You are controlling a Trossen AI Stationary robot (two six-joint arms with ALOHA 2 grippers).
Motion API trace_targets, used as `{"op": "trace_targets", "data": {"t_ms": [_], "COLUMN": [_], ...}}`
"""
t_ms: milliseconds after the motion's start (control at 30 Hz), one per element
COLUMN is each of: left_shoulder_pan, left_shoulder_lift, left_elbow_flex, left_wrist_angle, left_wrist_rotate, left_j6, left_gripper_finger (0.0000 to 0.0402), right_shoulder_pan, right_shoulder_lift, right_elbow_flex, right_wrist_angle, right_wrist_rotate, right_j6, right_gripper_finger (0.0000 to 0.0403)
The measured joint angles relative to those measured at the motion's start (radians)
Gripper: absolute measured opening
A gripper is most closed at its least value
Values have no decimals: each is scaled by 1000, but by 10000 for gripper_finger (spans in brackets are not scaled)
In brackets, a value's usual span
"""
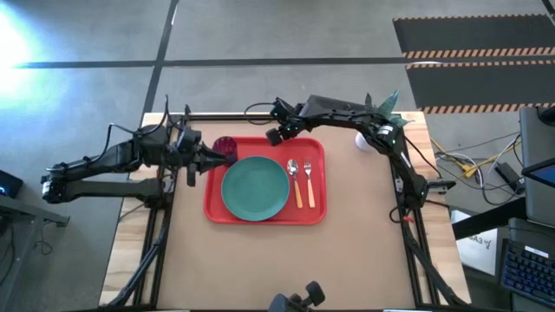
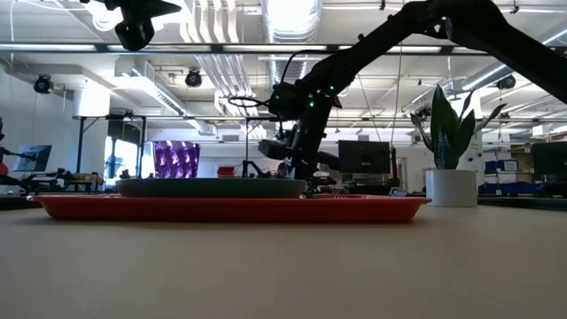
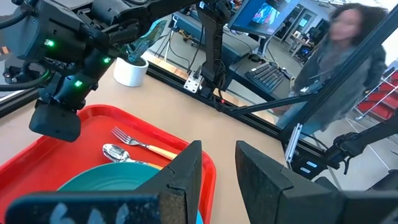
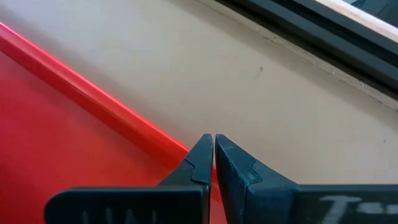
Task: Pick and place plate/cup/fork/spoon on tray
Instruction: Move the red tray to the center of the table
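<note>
The red tray (image 1: 316,152) lies mid-table. On it rest the teal plate (image 1: 255,187), the spoon (image 1: 294,180) and the fork (image 1: 308,180) side by side to the plate's right, and the dark purple cup (image 1: 226,145) in the far left corner. My left gripper (image 1: 211,159) is open and empty, raised above the tray's left edge just near of the cup; its wrist view (image 3: 217,165) shows nothing between the fingers. My right gripper (image 1: 276,135) is shut and empty over the tray's far rim (image 4: 124,121).
A white pot with a green plant (image 1: 364,139) stands at the table's far right, beside the right arm. Bare tabletop (image 1: 286,269) stretches near of the tray. A person (image 3: 348,56) shows in the room beyond the table's right side.
</note>
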Motion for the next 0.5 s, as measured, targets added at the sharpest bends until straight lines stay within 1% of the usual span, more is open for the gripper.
{"op": "trace_targets", "data": {"t_ms": [300, 500], "left_shoulder_pan": [0, 0], "left_shoulder_lift": [0, 0], "left_elbow_flex": [-1, -1], "left_wrist_angle": [-1, 0], "left_wrist_rotate": [0, 3], "left_j6": [0, 0], "left_gripper_finger": [80, 80], "right_shoulder_pan": [16, 32], "right_shoulder_lift": [0, 0], "right_elbow_flex": [0, 0], "right_wrist_angle": [-24, -26], "right_wrist_rotate": [1, 26], "right_j6": [-13, -29], "right_gripper_finger": [8, 8]}}
